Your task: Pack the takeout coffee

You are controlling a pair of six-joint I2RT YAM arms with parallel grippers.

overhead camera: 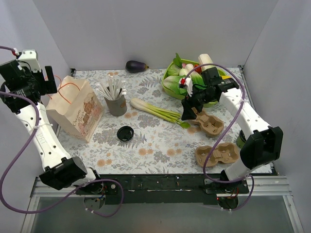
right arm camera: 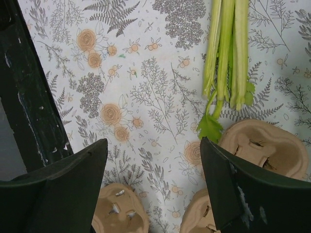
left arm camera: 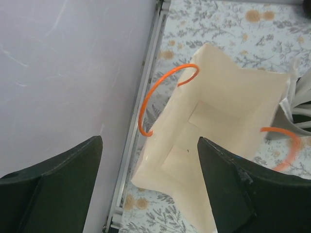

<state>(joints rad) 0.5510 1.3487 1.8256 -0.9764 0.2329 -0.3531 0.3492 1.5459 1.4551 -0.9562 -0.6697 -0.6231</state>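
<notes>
Most of takeout coffee (overhead camera: 240, 139) hides behind right arm (overhead camera: 262, 145).

Matt paper bag (overhead camera: 77, 114), rough pulp cup carriers (overhead camera: 217, 154), glossy eggplant (overhead camera: 136, 66), smooth plastic lid (overhead camera: 126, 133).

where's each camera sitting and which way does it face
Top external: above, behind the bases, facing down at the table; left arm, right arm show.
Left wrist: faces down into the paper bag, past the open left tool.
Right wrist: faces down at celery and cup carriers, past the open right tool.
Shared: top also shows paper bag, celery.
</notes>
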